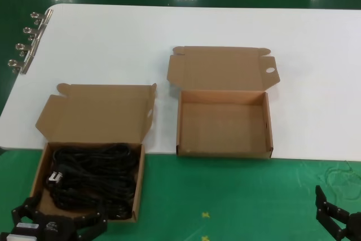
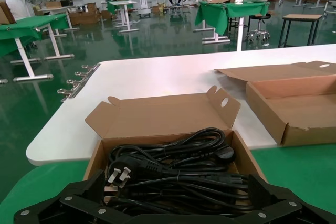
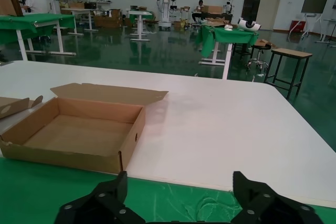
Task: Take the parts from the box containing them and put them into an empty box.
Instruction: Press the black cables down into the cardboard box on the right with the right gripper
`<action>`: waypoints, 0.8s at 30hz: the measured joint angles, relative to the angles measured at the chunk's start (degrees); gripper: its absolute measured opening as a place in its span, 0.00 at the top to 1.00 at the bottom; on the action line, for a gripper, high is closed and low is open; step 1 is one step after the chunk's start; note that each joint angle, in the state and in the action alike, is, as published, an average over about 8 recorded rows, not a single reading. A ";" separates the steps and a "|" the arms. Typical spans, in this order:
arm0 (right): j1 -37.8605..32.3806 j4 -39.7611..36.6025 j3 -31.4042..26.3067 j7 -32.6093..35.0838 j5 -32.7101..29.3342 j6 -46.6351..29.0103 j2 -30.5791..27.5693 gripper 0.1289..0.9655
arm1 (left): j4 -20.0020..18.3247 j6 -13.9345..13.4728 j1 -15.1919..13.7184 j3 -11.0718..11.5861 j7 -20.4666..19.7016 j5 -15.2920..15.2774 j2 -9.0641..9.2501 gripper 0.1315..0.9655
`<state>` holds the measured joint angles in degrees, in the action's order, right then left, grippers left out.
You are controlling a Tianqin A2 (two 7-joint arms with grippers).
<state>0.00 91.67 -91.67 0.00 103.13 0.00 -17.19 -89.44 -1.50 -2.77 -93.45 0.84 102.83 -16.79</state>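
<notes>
The parts, black cables (image 1: 93, 176) (image 2: 178, 161), lie loosely coiled in the box containing them (image 1: 38, 174) (image 2: 94, 162) at the near left, lid open. A plug with pale prongs (image 2: 118, 174) shows at one end. My left gripper (image 1: 62, 217) (image 2: 177, 184) is open, hanging just above the near edge of that box, touching nothing. The empty box (image 1: 223, 125) (image 2: 294, 114) (image 3: 79, 132) stands open in the middle, with a round hole (image 1: 269, 70) in its lid flap. My right gripper (image 1: 333, 215) (image 3: 181, 182) is open over the green mat at the near right, holding nothing.
The box of cables straddles the line where the white table (image 1: 169, 32) meets the green mat (image 1: 225, 196). Several binder clips (image 1: 25, 40) (image 2: 79, 82) hang on the table's far left edge. The cloth is wrinkled (image 1: 341, 176) in front of my right gripper.
</notes>
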 joint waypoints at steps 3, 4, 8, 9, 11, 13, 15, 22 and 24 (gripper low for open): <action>0.00 0.00 0.00 0.00 0.00 0.00 0.00 0.25 | 0.00 0.00 0.00 0.00 0.00 0.00 0.00 0.00; 0.00 0.00 0.00 0.00 0.00 0.00 0.00 0.28 | 0.00 0.00 0.00 0.00 0.00 0.00 0.00 0.00; 0.00 0.00 0.00 0.00 0.00 0.00 0.00 0.36 | 0.00 0.00 0.00 0.00 0.00 0.00 0.00 0.00; 0.00 0.00 0.00 0.00 0.00 0.00 0.00 0.39 | 0.00 0.00 0.00 0.00 0.00 0.00 0.00 0.00; 0.00 0.00 0.00 0.00 0.00 0.00 0.00 0.45 | 0.00 0.00 0.00 0.00 0.00 0.00 0.00 0.00; 0.00 0.00 0.00 0.00 0.00 0.00 0.00 0.52 | 0.00 0.00 0.00 0.00 0.00 0.00 0.00 0.00; 0.00 0.00 0.00 0.00 0.00 0.00 0.00 0.59 | 0.00 0.00 0.00 0.00 0.00 0.00 0.00 0.00; 0.00 0.00 0.00 0.00 0.00 0.00 0.00 0.75 | 0.00 0.00 0.00 0.00 0.00 0.00 0.00 0.00; 0.00 0.00 0.00 0.00 0.00 0.00 0.00 0.80 | 0.00 0.00 0.00 0.00 0.00 0.00 0.00 0.00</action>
<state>0.00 91.67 -91.67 0.00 103.13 0.00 -17.19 -89.44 -1.50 -2.77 -93.45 0.84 102.83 -16.79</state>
